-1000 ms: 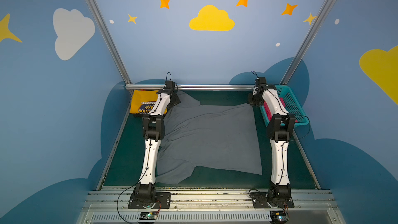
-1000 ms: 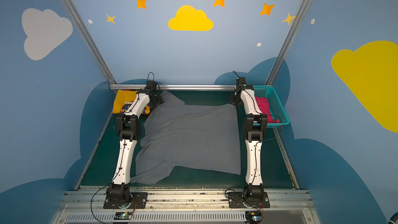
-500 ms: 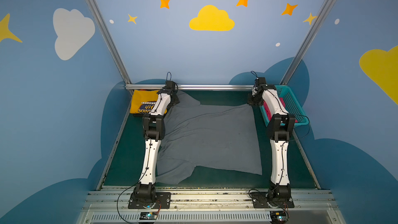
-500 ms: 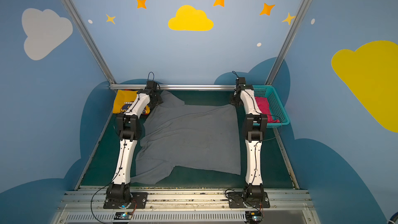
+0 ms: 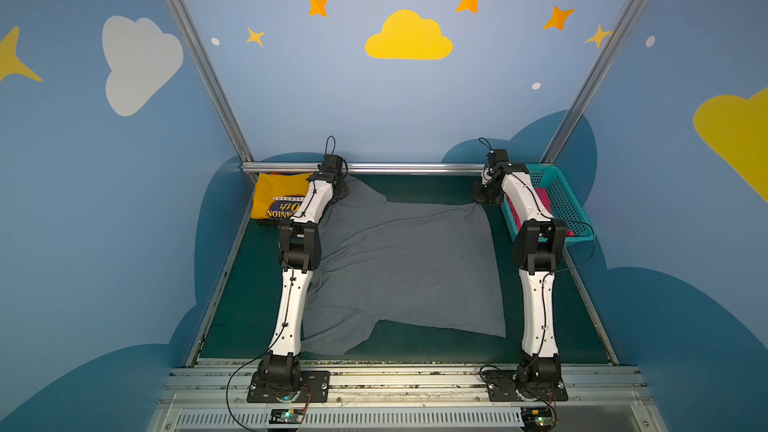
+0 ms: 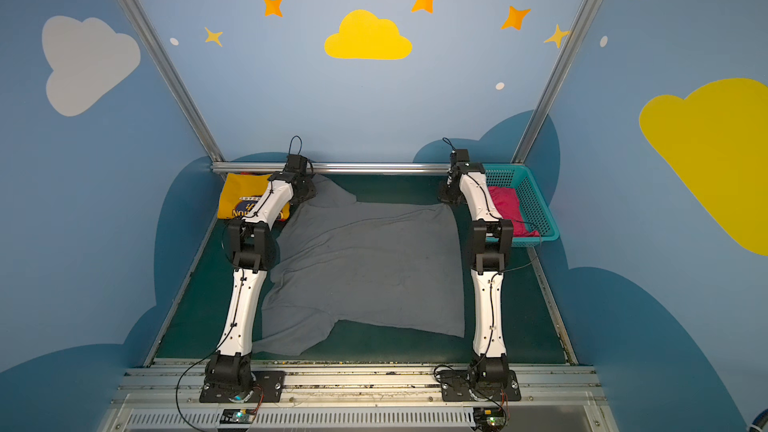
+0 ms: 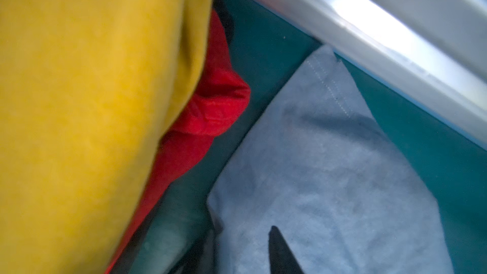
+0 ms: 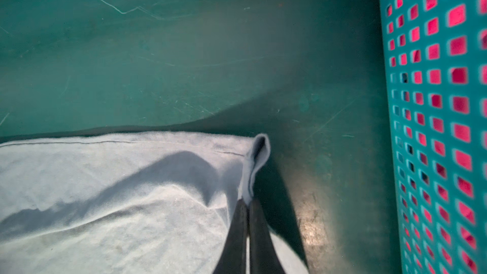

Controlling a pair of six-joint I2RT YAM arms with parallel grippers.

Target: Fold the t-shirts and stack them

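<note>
Grey t-shirt sleeves leftward, long axis crosswise; right fingers pinching its corner, left fingers grip unclear.

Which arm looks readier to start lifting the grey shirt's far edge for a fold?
Probably the right. The right gripper is shut on the grey t-shirt's far corner, cloth pinched between its fingers. The left gripper sits at the opposite far corner, but whether it grips isn't clear.

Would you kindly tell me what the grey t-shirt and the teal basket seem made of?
Grey t-shirt: soft matte knit cloth, probably cotton; it wrinkles and shows a stitched hem. Teal basket: apparently moulded plastic, smooth, with a rigid grid of square holes.
</note>
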